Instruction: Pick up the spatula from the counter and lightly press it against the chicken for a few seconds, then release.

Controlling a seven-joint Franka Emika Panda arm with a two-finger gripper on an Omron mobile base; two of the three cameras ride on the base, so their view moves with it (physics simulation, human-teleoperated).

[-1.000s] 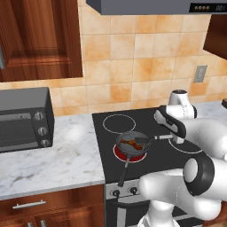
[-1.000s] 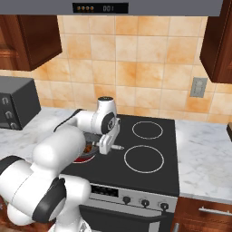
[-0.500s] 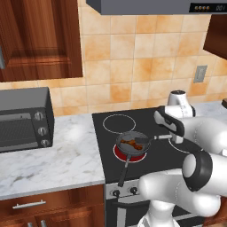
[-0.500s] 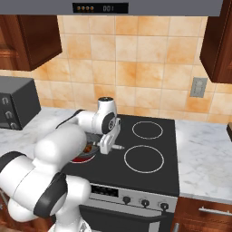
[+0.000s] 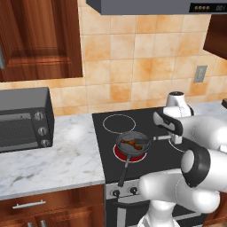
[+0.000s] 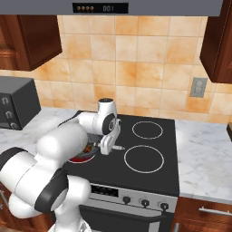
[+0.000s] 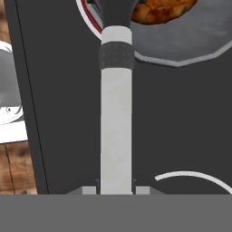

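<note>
1. Frying pan [image 5: 131, 151]: taken as the reference item. It sits on a red-glowing burner [image 5: 118, 155] of the black cooktop [image 5: 155, 159]. Its long dark handle runs from the bowl toward the knobs.
2. Chicken [image 5: 133, 142]: browned pieces lie inside the pan. The hand view shows them [image 7: 165, 9] just within the pan's grey rim.
3. Spatula [image 7: 116, 136]: off the counter and carried roughly level. Its pale shaft runs straight from the gripper to the pan. A dark collar sits partway along it. The dark head crosses the pan's rim next to the chicken. Whether the head actually bears on the meat cannot be told.
4. Gripper [image 7: 116, 190]: clamped on the spatula's shaft at the end farthest from the pan, with a fingertip [image 7: 89, 190] snug against each side. In the left base view the gripper [image 5: 173, 139] hangs just beside the pan on its right, low over the cooktop. In the right base view a short stub of shaft sticks out past the gripper [image 6: 106, 148] on the side away from the pan.
5. Surroundings: an unlit ring burner [image 5: 119, 123] lies directly behind the pan. A toaster oven [image 5: 22, 119] stands well to the pan's left on the marble counter [image 5: 66, 159]. A wall outlet [image 5: 200, 73] is set high and well to the pan's right.
</note>
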